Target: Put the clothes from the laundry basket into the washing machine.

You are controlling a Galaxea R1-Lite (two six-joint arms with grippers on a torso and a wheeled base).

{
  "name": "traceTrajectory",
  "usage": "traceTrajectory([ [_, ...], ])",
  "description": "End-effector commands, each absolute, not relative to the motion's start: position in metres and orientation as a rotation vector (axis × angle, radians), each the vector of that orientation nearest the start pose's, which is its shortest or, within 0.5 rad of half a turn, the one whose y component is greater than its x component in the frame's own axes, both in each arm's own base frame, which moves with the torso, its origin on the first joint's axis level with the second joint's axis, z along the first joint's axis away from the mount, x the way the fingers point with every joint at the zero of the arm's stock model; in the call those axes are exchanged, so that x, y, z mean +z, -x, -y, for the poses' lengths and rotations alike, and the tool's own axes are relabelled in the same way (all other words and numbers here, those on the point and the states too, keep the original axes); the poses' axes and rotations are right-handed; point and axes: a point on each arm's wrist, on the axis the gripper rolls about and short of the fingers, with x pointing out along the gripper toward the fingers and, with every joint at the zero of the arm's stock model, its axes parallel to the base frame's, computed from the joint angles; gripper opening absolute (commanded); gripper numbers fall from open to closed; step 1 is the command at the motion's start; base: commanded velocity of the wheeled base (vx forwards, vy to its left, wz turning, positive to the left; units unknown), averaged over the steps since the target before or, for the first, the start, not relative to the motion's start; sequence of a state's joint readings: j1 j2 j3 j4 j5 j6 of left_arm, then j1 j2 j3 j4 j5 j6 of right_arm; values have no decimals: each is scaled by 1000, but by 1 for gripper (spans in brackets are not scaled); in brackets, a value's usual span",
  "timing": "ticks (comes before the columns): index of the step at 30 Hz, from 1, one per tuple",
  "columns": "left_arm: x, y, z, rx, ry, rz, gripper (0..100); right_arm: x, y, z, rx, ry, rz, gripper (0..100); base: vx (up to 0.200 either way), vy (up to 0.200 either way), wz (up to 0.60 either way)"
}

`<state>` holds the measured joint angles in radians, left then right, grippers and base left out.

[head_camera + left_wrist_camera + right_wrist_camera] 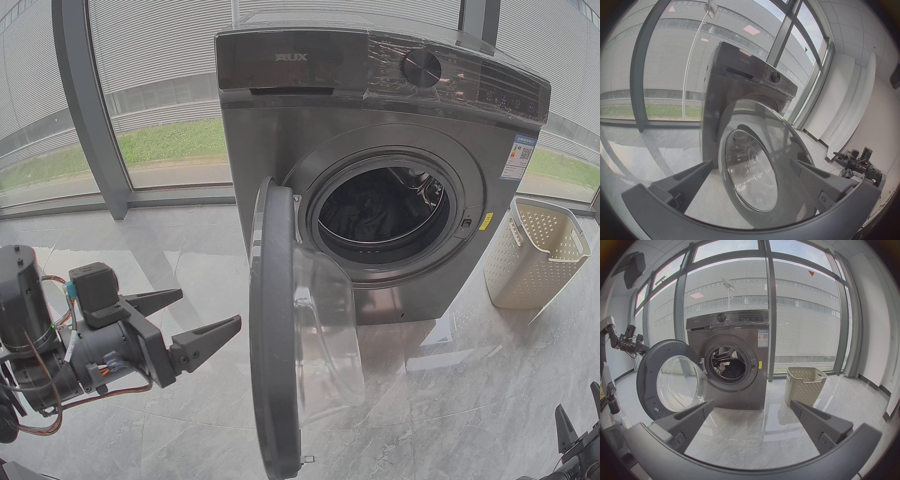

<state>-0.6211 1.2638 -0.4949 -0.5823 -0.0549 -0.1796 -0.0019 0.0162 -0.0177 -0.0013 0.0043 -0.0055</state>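
left end effector (209, 307), right end effector (751, 404) — released | glass-domed washing machine door (272, 325) open | perforated laundry basket (531, 262)

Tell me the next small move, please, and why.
Probably the left gripper should push the open door toward shut: dark clothes lie inside the washing machine, the laundry basket looks empty, and that gripper's open fingers are beside the door.

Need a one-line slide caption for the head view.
Open left gripper beside the washing machine door, swung open; dark clothes in the drum; laundry basket on the floor at right.
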Motion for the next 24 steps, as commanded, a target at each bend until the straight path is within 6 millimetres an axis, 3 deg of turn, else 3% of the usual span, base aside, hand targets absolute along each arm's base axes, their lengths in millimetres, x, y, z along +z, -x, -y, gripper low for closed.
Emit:
traceTrajectory([
  [1, 192, -175, 131, -660, 107, -280, 100, 76, 23, 0, 3, 6, 2, 100, 0, 0, 0],
  [24, 187, -244, 193, -637, 132, -189, 100, 76, 23, 0, 3, 6, 2, 100, 0, 0, 0],
])
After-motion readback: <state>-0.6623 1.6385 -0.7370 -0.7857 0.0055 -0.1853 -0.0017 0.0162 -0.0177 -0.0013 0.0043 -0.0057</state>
